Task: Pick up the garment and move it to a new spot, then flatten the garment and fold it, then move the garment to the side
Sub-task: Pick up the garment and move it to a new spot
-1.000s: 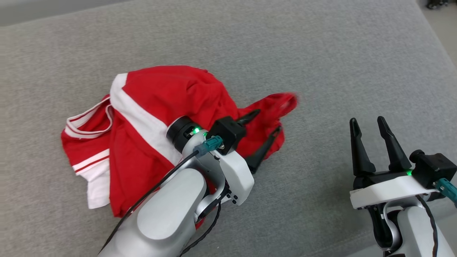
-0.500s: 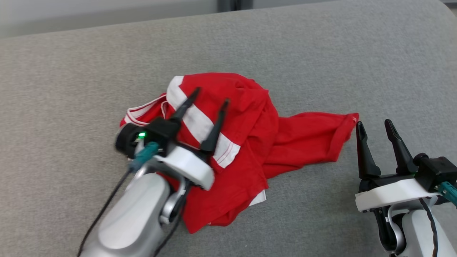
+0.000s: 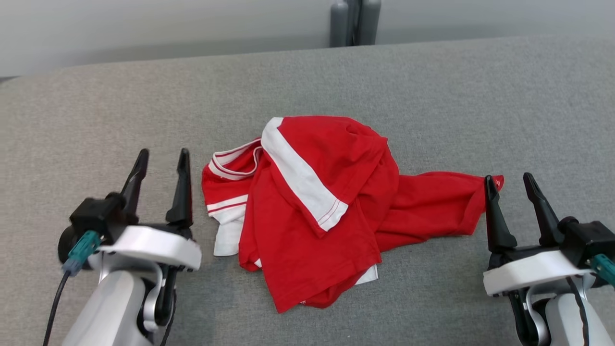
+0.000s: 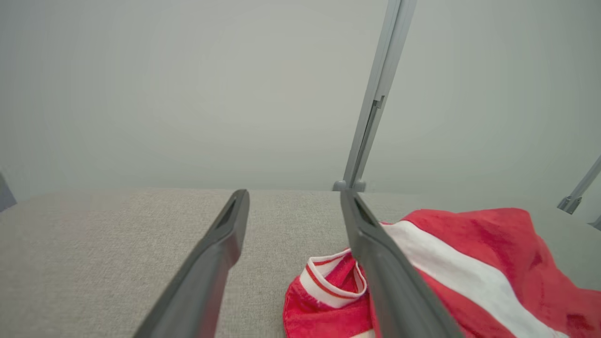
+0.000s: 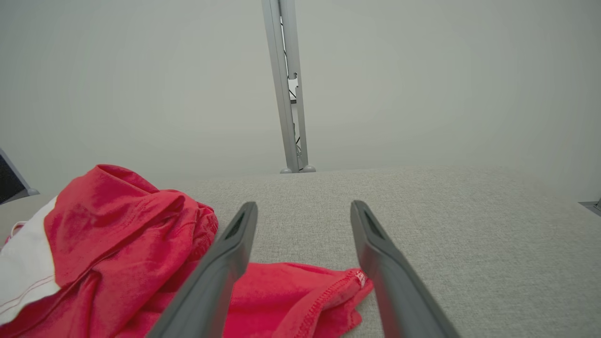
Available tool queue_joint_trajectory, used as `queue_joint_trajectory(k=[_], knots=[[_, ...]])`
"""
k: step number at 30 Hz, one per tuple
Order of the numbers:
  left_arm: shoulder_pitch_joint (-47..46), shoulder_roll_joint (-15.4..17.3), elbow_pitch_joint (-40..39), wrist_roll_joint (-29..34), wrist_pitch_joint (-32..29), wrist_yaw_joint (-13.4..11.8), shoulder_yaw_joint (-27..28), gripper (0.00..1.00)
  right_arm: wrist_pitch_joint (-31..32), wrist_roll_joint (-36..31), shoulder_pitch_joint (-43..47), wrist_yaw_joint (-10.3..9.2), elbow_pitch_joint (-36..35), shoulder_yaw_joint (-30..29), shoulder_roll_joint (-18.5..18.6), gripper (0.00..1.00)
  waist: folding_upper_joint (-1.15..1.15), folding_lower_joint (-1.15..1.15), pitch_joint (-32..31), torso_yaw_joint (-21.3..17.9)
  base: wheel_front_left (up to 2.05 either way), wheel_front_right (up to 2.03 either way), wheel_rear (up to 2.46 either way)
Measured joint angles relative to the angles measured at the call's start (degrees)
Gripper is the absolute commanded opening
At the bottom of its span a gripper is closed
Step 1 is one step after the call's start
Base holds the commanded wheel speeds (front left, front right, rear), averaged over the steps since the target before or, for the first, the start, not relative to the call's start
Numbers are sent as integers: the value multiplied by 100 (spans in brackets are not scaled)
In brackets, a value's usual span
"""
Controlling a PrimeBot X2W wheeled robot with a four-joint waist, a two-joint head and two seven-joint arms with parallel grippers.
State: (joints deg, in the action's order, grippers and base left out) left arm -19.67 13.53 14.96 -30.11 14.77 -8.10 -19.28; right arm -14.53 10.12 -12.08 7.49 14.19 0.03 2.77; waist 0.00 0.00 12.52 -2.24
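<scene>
A red garment [image 3: 326,211] with white bands lies crumpled in a heap on the grey padded surface [image 3: 432,96], one red flap stretched out to the right. My left gripper [image 3: 162,156] stands open just left of the heap, nothing between its fingers. In the left wrist view the garment [image 4: 469,263] lies to the right of the open left gripper [image 4: 293,197]. My right gripper [image 3: 508,180] is open beside the flap's right corner. The right wrist view has that flap [image 5: 291,295] lying under and between the open right gripper [image 5: 303,209] fingers, untouched as far as I can tell.
A grey metal post [image 3: 354,21] rises behind the surface's far edge, against a pale wall. Bare grey surface spreads to the left, right and far side of the heap. A second post foot [image 4: 570,204] shows at the left wrist view's right edge.
My left gripper has let go of the garment, opened and drawn back to the heap's left. The head camera has shifted, so the heap sits nearer the centre. The right gripper stays open.
</scene>
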Motion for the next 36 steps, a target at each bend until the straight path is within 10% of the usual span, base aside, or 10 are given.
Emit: queue_joint_trajectory(k=[36], knots=[[1478, 256, -417, 258, -65, -163, 121, 100, 494, -107, 937, 0, -559, -79, 1, 100, 0, 0, -869, 180, 0, 0, 0]])
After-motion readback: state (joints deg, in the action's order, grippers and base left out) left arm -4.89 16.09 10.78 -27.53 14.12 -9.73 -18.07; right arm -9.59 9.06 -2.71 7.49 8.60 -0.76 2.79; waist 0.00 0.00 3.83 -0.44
